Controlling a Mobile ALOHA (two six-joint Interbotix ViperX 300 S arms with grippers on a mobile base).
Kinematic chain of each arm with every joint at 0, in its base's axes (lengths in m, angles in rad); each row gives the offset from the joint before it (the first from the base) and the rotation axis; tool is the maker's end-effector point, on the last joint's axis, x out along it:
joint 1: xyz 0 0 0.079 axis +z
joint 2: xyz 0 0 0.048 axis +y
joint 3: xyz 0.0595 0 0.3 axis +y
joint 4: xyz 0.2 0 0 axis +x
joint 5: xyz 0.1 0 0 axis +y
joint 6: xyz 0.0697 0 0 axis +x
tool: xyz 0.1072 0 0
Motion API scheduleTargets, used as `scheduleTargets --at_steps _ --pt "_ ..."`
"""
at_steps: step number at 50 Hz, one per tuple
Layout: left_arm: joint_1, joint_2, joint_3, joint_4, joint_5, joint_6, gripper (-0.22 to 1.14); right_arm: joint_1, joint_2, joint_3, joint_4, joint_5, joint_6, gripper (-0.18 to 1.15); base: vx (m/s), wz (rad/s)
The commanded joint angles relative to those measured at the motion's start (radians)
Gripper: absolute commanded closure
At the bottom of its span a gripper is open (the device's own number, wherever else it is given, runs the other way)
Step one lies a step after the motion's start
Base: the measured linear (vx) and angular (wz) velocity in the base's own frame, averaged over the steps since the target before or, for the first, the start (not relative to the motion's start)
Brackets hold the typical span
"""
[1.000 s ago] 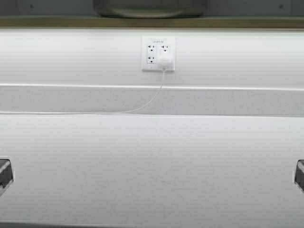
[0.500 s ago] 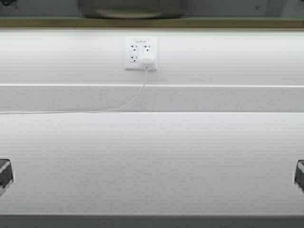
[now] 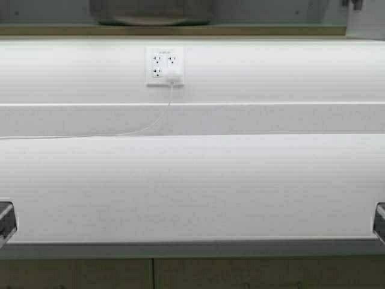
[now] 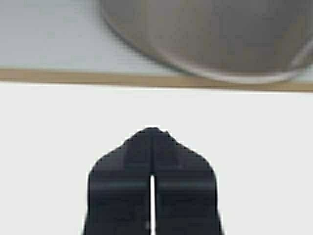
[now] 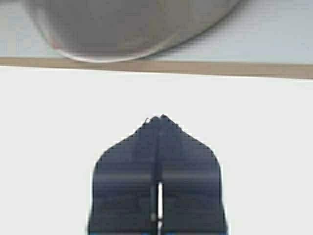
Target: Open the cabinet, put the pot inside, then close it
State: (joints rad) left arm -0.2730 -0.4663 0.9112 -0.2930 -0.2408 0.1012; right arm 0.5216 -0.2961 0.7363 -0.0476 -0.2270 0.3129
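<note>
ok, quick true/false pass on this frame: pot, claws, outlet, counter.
1. The pot sits on the cabinet shelf above the wall. True.
2. The left claw is shut on the pot. False: it is shut on nothing, apart from the pot, with the white wall behind it.
3. A white plug with a cord is in the outlet. True; the cord trails off toward the robot's left.
4. The right claw is wide open. False: its fingers are pressed together, holding nothing.
5. The pot stands on the counter. False: no pot shows on the counter; it is up on the shelf.
</note>
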Motion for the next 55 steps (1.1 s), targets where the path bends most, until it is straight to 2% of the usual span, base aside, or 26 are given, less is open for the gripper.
scheduleTargets --at_steps 1,22,31,42,48,55 --pt "0.002 -0.012 -0.005 0.028 -0.002 0.005 0.88 -0.026 -0.029 -0.006 -0.005 0.021 -0.002 0.89 -0.17 0.04" --pt "0.002 0.017 -0.018 0.041 -0.003 0.0 0.88 -0.083 -0.051 -0.002 -0.057 0.075 -0.028 0.89 -0.26 0.05" --pt "0.044 0.018 -0.025 0.043 0.021 0.005 0.88 -0.087 -0.087 0.009 -0.075 0.107 -0.044 0.89 -0.29 0.01" --pt "0.202 0.028 -0.074 0.043 0.097 0.003 0.88 -0.16 -0.123 -0.006 -0.086 0.15 -0.071 0.89 -0.28 -0.04" --pt "0.314 -0.006 -0.091 0.054 0.146 0.011 0.88 -0.262 -0.166 -0.008 -0.092 0.167 -0.077 0.89 -0.33 -0.02" --pt "0.419 -0.006 -0.156 0.141 0.202 0.048 0.88 -0.419 -0.178 -0.054 -0.13 0.183 -0.094 0.89 -0.27 -0.01"
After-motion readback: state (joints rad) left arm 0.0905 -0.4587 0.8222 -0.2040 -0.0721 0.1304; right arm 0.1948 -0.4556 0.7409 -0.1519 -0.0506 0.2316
